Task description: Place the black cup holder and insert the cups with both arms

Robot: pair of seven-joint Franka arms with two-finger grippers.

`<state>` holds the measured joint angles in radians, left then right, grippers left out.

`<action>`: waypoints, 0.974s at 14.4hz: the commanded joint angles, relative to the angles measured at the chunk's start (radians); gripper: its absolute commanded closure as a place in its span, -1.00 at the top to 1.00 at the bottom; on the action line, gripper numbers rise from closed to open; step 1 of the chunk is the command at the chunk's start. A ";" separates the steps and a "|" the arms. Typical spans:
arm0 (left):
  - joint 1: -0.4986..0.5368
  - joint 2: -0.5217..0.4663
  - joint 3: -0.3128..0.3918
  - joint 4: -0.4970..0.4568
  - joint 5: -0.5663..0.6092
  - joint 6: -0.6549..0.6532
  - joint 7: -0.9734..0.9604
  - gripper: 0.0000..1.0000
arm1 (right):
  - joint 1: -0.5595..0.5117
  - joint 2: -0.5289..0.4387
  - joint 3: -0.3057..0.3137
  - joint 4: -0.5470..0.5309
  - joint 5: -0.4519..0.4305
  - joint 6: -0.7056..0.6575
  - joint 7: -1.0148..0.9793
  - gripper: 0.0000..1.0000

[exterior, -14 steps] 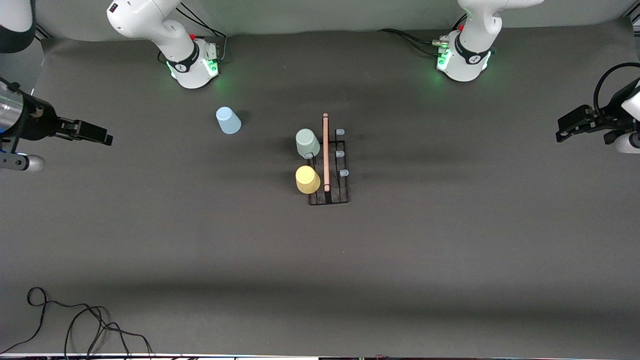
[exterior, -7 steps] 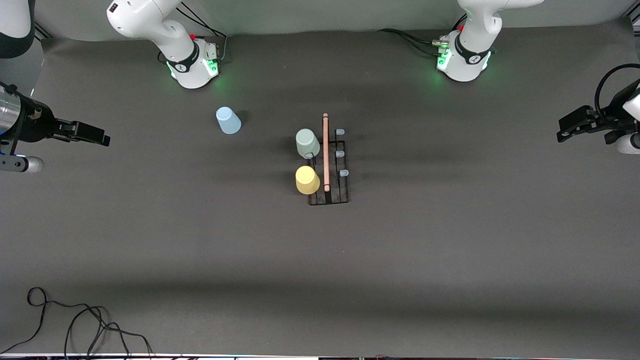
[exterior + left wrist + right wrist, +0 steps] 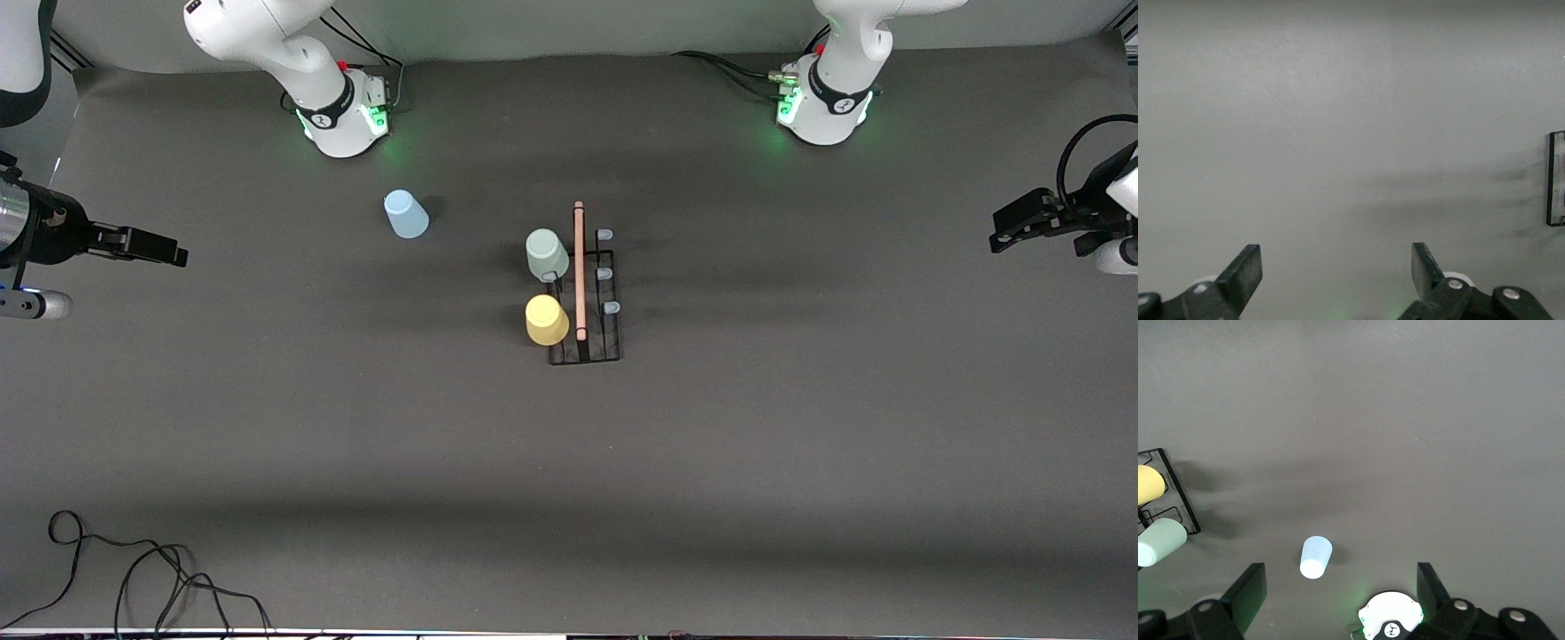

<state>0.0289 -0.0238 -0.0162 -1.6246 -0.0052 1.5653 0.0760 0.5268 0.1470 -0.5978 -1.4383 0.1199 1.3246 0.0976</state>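
The light blue cup (image 3: pixel 405 214) is left off the black cup holder (image 3: pixel 584 302); both spread-fingered, empty grippers, right gripper (image 3: pixel 169 257) and left gripper (image 3: pixel 1005 233), are parked wide, so a long reach risks toppling it.

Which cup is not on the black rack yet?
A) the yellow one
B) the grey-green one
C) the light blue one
C: the light blue cup stands alone on the table toward the right arm's base, apart from the rack that carries the other two.

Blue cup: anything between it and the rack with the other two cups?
Nothing. In the front view, only bare dark mat separates the blue cup from the rack; the right wrist view shows the same gap.
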 commanded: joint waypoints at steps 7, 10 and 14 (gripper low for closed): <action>-0.001 -0.018 0.002 -0.009 0.007 -0.005 0.001 0.99 | -0.352 -0.111 0.358 -0.086 -0.094 0.048 -0.110 1.00; -0.003 -0.016 0.002 -0.009 0.008 -0.002 0.001 0.99 | -0.380 -0.200 0.400 -0.227 -0.098 0.160 -0.111 1.00; -0.004 -0.016 0.001 -0.012 0.008 -0.002 -0.001 0.99 | -0.459 -0.198 0.516 -0.226 -0.140 0.173 -0.108 1.00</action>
<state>0.0290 -0.0238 -0.0160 -1.6256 -0.0051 1.5647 0.0759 0.1130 -0.0219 -0.1495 -1.6313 0.0297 1.4735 0.0032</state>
